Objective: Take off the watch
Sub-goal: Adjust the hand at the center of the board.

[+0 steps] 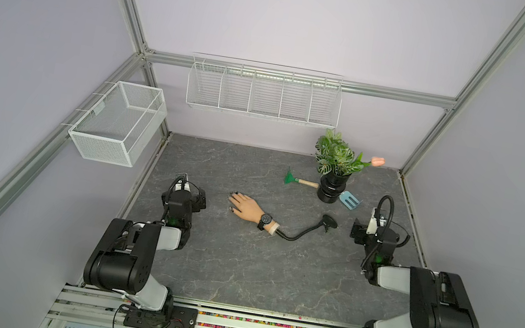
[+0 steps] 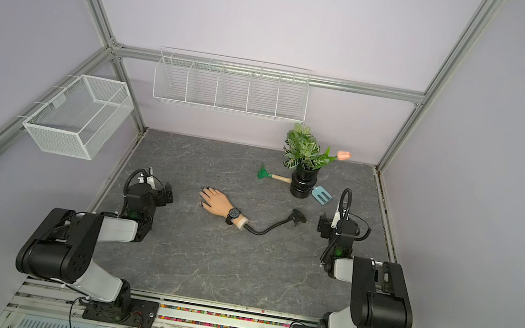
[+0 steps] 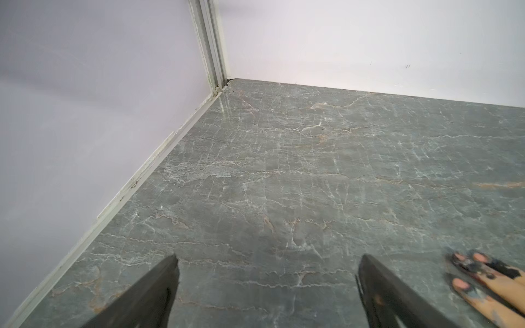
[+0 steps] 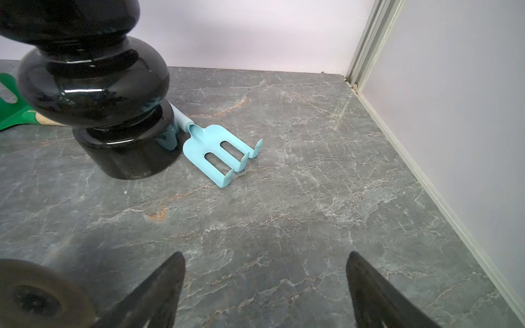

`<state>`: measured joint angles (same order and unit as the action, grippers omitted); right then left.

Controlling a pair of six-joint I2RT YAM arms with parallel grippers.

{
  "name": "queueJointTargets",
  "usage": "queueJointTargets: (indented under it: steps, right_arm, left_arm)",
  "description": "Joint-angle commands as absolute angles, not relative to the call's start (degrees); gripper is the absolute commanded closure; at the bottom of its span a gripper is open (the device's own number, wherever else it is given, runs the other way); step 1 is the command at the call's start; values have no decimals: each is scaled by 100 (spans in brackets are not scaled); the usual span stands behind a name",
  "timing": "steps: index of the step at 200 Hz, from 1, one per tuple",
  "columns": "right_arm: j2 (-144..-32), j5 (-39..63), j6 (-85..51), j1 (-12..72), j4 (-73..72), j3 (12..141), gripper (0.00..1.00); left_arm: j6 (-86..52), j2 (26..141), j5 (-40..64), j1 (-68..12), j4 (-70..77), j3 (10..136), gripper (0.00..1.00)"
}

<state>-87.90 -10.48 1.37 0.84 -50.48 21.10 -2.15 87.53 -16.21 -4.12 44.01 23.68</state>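
Observation:
The watch [image 1: 266, 218] [image 2: 234, 212], black with a round dark dial, is strapped round the wrist of the skin-coloured mannequin hand [image 1: 248, 207] [image 2: 217, 200], which lies flat mid-table. A black gooseneck stalk [image 1: 301, 233] runs from the wrist to a round base [image 1: 330, 221] [image 4: 31, 295]. My left gripper [image 1: 200, 200] [image 3: 267, 261] is open and empty, left of the hand's dark-nailed fingertips [image 3: 483, 281]. My right gripper [image 1: 356, 232] [image 4: 265, 257] is open and empty, right of the stalk's base. The watch shows in neither wrist view.
A black vase [image 1: 331, 188] [image 4: 93, 85] with a green plant and a pink tulip [image 1: 377, 161] stands at the back right. A blue garden fork [image 1: 351, 200] [image 4: 218, 153] and a green rake [image 1: 291, 178] lie beside it. White wire baskets [image 1: 119, 121] [image 1: 262, 93] hang on the walls.

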Motion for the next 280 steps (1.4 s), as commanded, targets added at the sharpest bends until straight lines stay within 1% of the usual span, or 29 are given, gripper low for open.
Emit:
queueJointTargets:
  steps: [1, 76, 88, 96, 108, 127, 151, 169, 185, 196, 205, 228, 249, 263, 269, 280]
  right_arm:
    - [-8794, -1055, 101, 91, -5197, 2096, 11]
    - [-8734, -1025, 84, 73, -5098, 2110, 11]
    - [-8558, -1038, 85, 84, -4844, 2201, 11]
    - [-8318, -1062, 158, 125, -4462, 2327, 11]
    - [-7650, -1190, 175, 249, -3362, 2622, 11]
    - [-6553, -1286, -630, 287, -1819, 3009, 11]
    - [-5419, -926, -1518, 506, -256, 3425, 11]
    - [-4872, -618, -1982, 828, 617, 3697, 11]
    - [-4590, 227, -2262, 1044, 1014, 3841, 11]
    - [-4555, 973, -2260, 1129, 982, 3874, 11]
    - [-4672, 1466, -2112, 1439, 1015, 3952, 11]
    - [-5358, 2001, -1701, 1856, 1546, 4325, 11]
    - [-5923, 2128, -1456, 2172, 1605, 4522, 11]
    - [-6213, 2140, -1312, 2367, 1539, 4644, 11]
    - [-6351, 2136, -1219, 2439, 1559, 4732, 11]
    - [-6620, 2137, -1090, 2564, 1659, 4921, 11]
  left_arm:
    - [-250, 8661, -1573, -378, 4348, 2488, 0]
    - [-255, 8673, -1567, -385, 4342, 2489, 0]
    - [-251, 8674, -1566, -378, 4348, 2490, 0]
    - [-264, 8668, -1566, -378, 4335, 2487, 0]
    - [-255, 8666, -1572, -384, 4350, 2493, 0]
    - [-255, 8666, -1565, -379, 4357, 2481, 1]
    - [-253, 8666, -1564, -382, 4360, 2479, 0]
    - [-263, 8667, -1564, -378, 4360, 2479, 1]
    - [-255, 8675, -1573, -378, 4361, 2481, 0]
    - [-256, 8673, -1567, -378, 4351, 2490, 0]
    - [-268, 8670, -1565, -378, 4341, 2493, 0]
    - [-255, 8659, -1571, -378, 4351, 2487, 0]
    - [-110, 8512, -1407, -381, 4313, 2443, 0]
    - [8, 8087, -1383, -407, 4174, 2376, 0]
    - [-6, 7774, -1457, -459, 3795, 2448, 0]
    - [-170, 7101, -1337, -521, 2560, 2749, 0]
